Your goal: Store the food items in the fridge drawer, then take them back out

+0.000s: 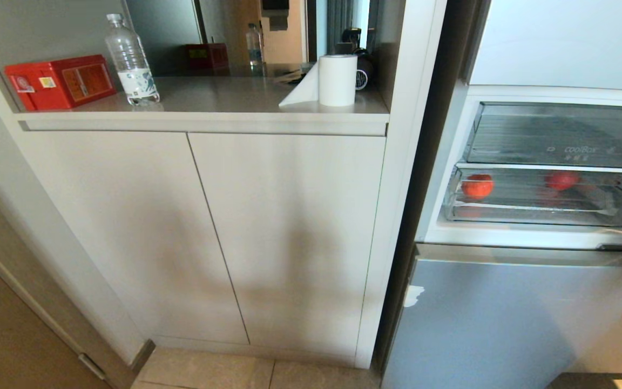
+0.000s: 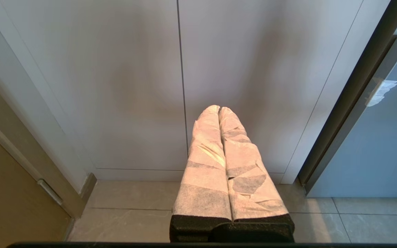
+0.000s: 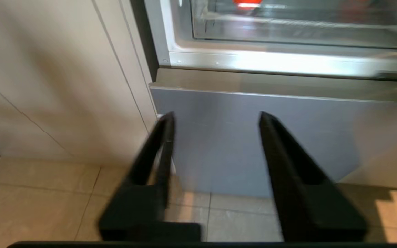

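Observation:
The fridge stands open at the right. Two red fruits lie apart in the clear fridge drawer, one at its left end and one further right. My right gripper is open and empty, its black fingers low in front of the grey lower fridge door, below the drawer. One fruit just shows at the edge of the right wrist view. My left gripper is shut and empty, its white-wrapped fingers pointing at the cabinet doors near the floor.
A clear bin with faint lettering sits above the drawer. Left of the fridge, beige cabinet doors stand under a counter holding a red box, a water bottle and a paper roll. Tiled floor lies below.

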{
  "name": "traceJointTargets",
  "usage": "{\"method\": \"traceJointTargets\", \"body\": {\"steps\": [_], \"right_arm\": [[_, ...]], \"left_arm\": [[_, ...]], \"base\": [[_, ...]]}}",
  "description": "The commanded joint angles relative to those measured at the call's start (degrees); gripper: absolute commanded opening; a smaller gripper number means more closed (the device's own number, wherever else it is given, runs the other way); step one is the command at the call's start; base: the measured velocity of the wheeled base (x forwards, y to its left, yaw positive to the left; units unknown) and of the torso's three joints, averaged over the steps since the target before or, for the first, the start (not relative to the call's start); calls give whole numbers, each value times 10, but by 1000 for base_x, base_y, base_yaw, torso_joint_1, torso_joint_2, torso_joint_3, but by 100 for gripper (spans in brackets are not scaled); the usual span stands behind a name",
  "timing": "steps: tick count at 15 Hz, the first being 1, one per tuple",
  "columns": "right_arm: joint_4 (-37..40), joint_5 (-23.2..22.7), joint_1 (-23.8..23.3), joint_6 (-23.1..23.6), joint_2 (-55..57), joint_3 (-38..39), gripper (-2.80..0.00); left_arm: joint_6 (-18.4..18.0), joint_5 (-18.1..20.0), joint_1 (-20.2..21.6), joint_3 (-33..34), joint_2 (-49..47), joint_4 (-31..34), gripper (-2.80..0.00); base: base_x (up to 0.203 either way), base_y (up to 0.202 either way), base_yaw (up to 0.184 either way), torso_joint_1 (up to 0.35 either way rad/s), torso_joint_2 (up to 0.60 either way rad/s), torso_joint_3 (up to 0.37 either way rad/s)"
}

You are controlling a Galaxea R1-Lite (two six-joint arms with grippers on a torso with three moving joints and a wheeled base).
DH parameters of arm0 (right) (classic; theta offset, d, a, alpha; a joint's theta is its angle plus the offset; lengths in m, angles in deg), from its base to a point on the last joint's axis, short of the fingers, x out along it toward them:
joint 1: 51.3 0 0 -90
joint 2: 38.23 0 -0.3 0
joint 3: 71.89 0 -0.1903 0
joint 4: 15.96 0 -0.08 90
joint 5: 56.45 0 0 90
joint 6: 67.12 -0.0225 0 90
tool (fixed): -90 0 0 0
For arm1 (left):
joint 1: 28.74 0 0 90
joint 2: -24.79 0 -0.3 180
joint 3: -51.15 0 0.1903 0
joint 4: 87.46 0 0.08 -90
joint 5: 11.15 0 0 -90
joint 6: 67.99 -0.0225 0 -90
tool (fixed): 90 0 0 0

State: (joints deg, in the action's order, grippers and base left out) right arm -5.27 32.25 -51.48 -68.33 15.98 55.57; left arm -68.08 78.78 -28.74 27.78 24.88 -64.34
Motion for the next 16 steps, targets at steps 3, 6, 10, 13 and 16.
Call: {"method": "traceJointTargets", "body": {"steps": [3, 6, 10, 13, 16], "right_arm": [[-214, -2, 0, -8, 357, -36, 0], [-411, 0, 1, -21, 527, -70, 0], [-497, -1, 1, -51, 577, -125, 0], [-515, 0, 6, -52, 612, -164, 0], [-522, 3, 16, -53, 641, -202, 0]], "left_arm": [[0, 0, 0, 1, 0, 0, -280], [0, 0, 0, 1, 0, 0, -280], [0, 0, 0, 1, 0, 0, -280], [0, 0, 0, 1, 0, 0, -280], [0, 0, 0, 1, 0, 0, -280]], "base": [[0, 0, 0, 0, 0, 0], [0, 0, 0, 0, 0, 0], [0, 0, 0, 0, 0, 0], [0, 0, 0, 0, 0, 0], [0, 0, 0, 0, 0, 0]]}}
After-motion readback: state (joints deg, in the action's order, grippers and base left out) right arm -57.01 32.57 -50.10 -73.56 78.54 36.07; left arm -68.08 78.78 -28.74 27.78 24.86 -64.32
